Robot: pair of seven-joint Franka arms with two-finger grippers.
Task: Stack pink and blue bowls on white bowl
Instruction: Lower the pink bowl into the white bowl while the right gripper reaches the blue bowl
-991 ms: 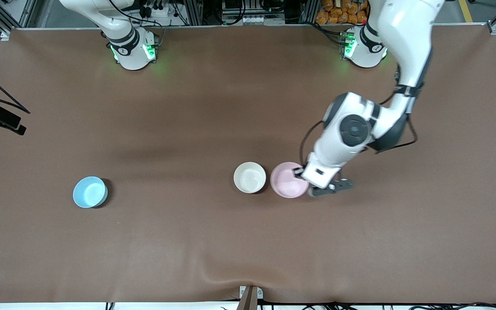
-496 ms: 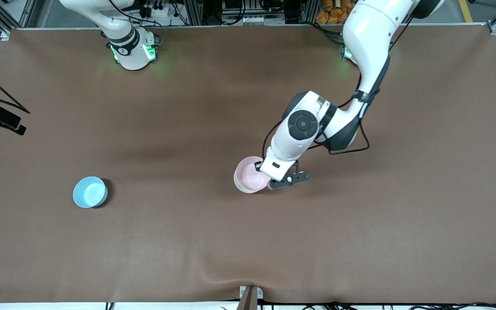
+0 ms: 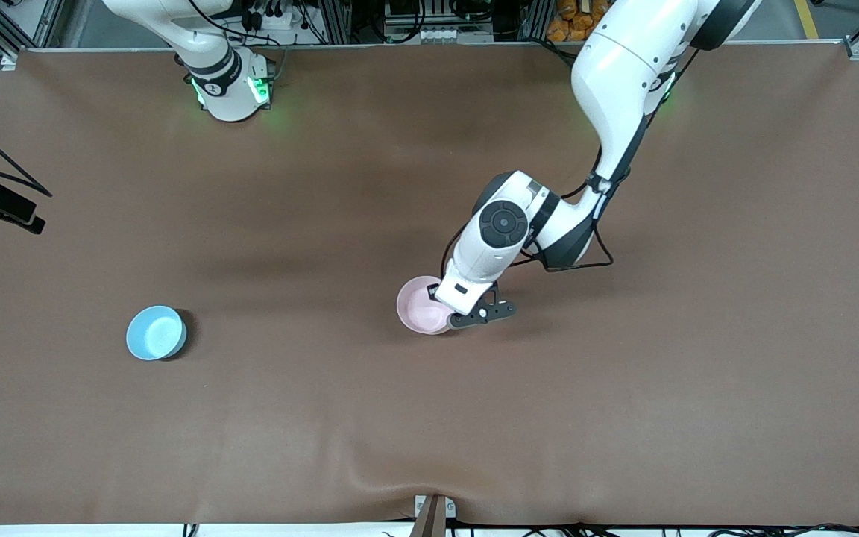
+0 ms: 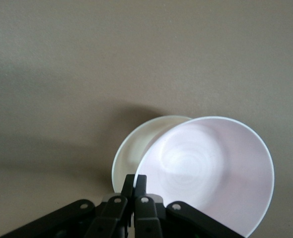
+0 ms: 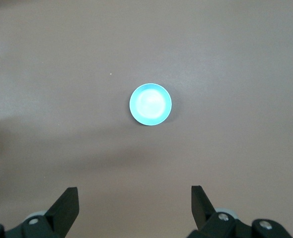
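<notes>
Left claw (image 4: 134, 186) pinched shut on pink bowl (image 3: 419, 307) rim, over white bowl (image 4: 136, 144). Judged light, rigid, glossy-slick; rim grip best. Blue bowl (image 3: 155, 333) on worktop (image 3: 325, 418), below waiting, wide-open right claw (image 5: 134, 208).

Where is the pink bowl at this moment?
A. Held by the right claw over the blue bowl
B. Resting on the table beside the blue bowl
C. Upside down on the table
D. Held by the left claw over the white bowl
D: the left claw pinches the pink bowl by its rim, overlapping the white bowl beneath it.
</notes>
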